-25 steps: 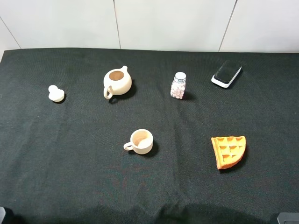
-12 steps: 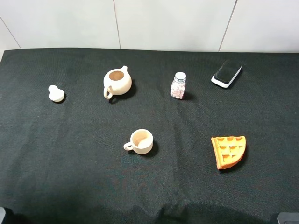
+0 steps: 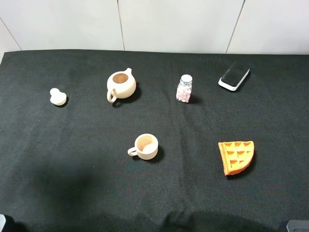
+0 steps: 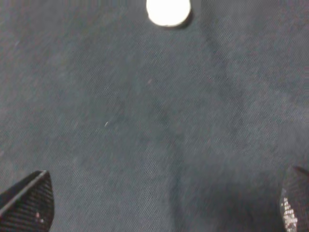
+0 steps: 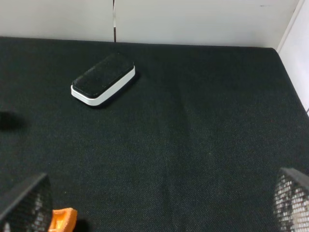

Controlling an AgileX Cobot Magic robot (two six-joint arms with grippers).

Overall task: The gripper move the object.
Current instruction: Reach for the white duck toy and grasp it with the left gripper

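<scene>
Far left on the black cloth (image 3: pixel 72 159), the teapot lid (image 3: pixel 58 96) lies well apart from the open teapot (image 3: pixel 121 85). Left gripper (image 4: pixel 161 205) hangs over the cloth short of it, fingers spread wide, holding nothing. Right gripper (image 5: pixel 159 203), equally wide and empty, faces the black-topped white case (image 5: pixel 103 79).

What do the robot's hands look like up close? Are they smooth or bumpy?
Only the fingertips show. The left black two-fingered gripper has dark wedge-shaped fingers with a fine striped weave, and one carries tiny pale dots. The right black two-fingered gripper has grey-black fingers covered in a small grid pattern, like mesh. No cables, labels or arm links are visible in these pictures.
</scene>
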